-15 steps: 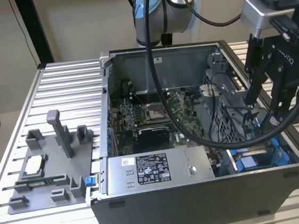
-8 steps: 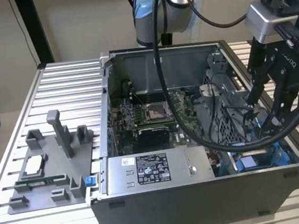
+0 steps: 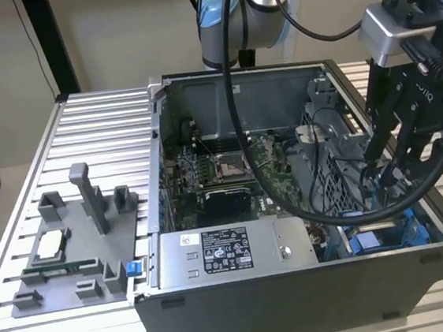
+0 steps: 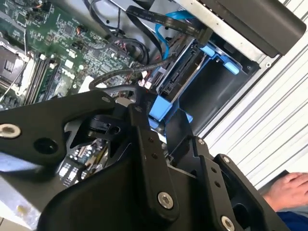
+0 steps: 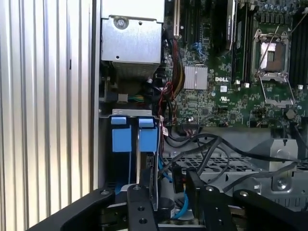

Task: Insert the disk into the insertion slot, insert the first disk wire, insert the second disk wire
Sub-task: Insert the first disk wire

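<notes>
**A:** How do the jaws stand?

**B:** Apart; the gripper (image 3: 386, 169) hangs inside the computer case (image 3: 298, 293), in the case's corner on the exterior view's right; its two black fingers (image 5: 140, 207) are spread over one end of the disk.

**A:** And the disk itself?

**B:** One disk (image 4: 180, 79), standing on edge in the insertion slot (image 3: 327, 172), in that same corner of the case; its blue carrier shows at both ends; two blue tabs (image 5: 120, 139) sit side by side at the end farther from the fingers.

**A:** Any wires?

**B:** One black braided wire (image 4: 120, 73) ends just beside a fingertip in the second wrist view; one blue cable (image 4: 160, 41) runs near the slot; whether either is plugged into the disk, I cannot tell.

**A:** Farther out?

**B:** On the case's floor lies one green motherboard (image 5: 216, 96) with one open processor socket (image 5: 272, 53); along the case's wall nearest the exterior camera sits one grey power-supply box (image 3: 219, 255); outside the case, on the exterior view's left, one grey fixture tray (image 3: 64, 254) lies on the ribbed metal table (image 3: 98, 123); outside the case beyond the slot's corner, one person's hand (image 4: 288, 187) is by the table.
</notes>
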You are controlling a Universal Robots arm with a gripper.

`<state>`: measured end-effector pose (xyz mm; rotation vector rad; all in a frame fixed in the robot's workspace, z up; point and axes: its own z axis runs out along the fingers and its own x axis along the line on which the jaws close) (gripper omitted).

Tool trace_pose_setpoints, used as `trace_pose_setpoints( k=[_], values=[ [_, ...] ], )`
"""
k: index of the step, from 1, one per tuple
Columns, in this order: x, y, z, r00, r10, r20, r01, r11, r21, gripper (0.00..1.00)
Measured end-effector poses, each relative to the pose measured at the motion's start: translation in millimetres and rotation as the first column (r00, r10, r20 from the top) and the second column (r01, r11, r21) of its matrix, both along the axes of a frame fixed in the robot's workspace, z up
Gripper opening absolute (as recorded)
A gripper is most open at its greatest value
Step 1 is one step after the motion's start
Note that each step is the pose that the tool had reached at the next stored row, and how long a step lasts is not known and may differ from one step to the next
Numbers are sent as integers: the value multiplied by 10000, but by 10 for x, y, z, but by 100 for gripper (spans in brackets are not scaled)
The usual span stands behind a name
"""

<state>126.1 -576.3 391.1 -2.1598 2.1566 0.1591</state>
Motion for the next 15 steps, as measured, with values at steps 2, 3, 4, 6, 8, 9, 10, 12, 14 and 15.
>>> trace_pose_setpoints(
  k=[2, 3, 4, 6, 8, 9, 10, 12, 14, 15],
  values=[
    [-9, 6, -1, 10000, 0, 0, 0, 10000, 83, 100],
    [-9, 8, -2, 10000, 1, 0, -1, 9999, 142, 100],
    [-10, 9, -4, 10000, 1, 1, -1, 9998, 208, 100],
    [-11, 9, -8, 10000, 0, 0, 0, 9994, 348, 100],
    [-11, 9, -13, 10000, -1, 0, 1, 9988, 491, 100],
    [-11, 9, -16, 10000, -1, 0, 1, 9984, 560, 100],
    [-11, 9, -20, 10000, -1, 0, 1, 9980, 626, 100],
    [-10, 9, -26, 10000, 0, 0, 0, 9977, 679, 100],
    [-6, -7, -27, 10000, 4, 0, -4, 9976, 689, 100],
    [-4, -16, -27, 10000, 7, 0, -7, 9976, 693, 100]
  ],
)
